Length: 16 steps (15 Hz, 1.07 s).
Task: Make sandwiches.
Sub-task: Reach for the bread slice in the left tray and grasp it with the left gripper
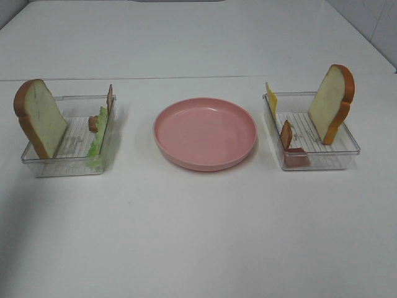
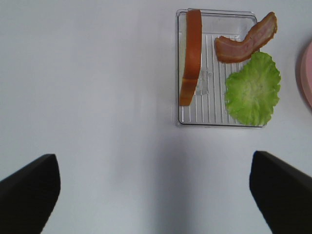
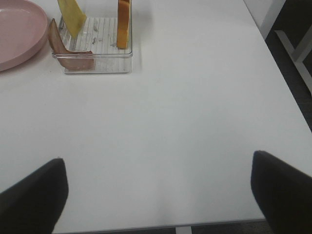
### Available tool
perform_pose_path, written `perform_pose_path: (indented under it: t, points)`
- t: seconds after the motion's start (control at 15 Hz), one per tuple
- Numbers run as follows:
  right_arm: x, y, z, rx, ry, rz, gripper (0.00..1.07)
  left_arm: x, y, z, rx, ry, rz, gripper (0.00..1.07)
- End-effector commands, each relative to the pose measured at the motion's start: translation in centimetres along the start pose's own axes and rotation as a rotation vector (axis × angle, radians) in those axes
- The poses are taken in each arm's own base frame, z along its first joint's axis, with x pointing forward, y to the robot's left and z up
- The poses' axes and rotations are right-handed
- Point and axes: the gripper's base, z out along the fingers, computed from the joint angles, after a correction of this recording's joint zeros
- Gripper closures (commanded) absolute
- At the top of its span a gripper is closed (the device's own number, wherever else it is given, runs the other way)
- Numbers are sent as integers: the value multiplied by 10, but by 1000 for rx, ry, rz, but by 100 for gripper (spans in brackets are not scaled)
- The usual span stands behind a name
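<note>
No sandwich is assembled; the parts stand in two clear trays. The left tray (image 1: 43,162) holds an upright bread slice (image 1: 40,117), a green lettuce leaf (image 1: 97,141) and a bacon strip (image 1: 110,97); in the left wrist view I see that bread (image 2: 191,56), lettuce (image 2: 253,88) and bacon (image 2: 246,41). The right tray (image 1: 347,152) holds a bread slice (image 1: 332,102), a yellow cheese square (image 1: 271,97) and bacon (image 1: 287,135). Neither arm shows in the high view. My left gripper (image 2: 156,192) and right gripper (image 3: 158,192) are open, empty, well back from the trays.
A round pink plate (image 1: 205,133) sits between the two trays with nothing on it. In the right wrist view the table's right edge (image 3: 280,73) runs well away from the right tray (image 3: 97,63), with dark floor beyond it.
</note>
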Motion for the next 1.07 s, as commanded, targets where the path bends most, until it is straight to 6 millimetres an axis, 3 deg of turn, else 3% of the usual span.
perform_pose_path:
  t: [0.07,0.13,0.4,0.47,0.67,1.07]
  points:
    - [3,0,-2,2,-32,1,9,-16,0,14,11,17,-17,6]
    - [3,0,-2,2,-32,1,9,-29,-1,33,24,49,-16,6]
    - [3,0,-2,2,-32,1,9,-44,-5,62,62,106,-31,6]
    - [3,0,-2,2,-32,1,9,-51,-13,82,70,154,-9,6]
    - [3,0,-2,2,-32,1,9,-58,-31,113,67,213,32,6]
    - [3,0,-2,2,-32,1,9,-69,-46,159,38,258,63,6]
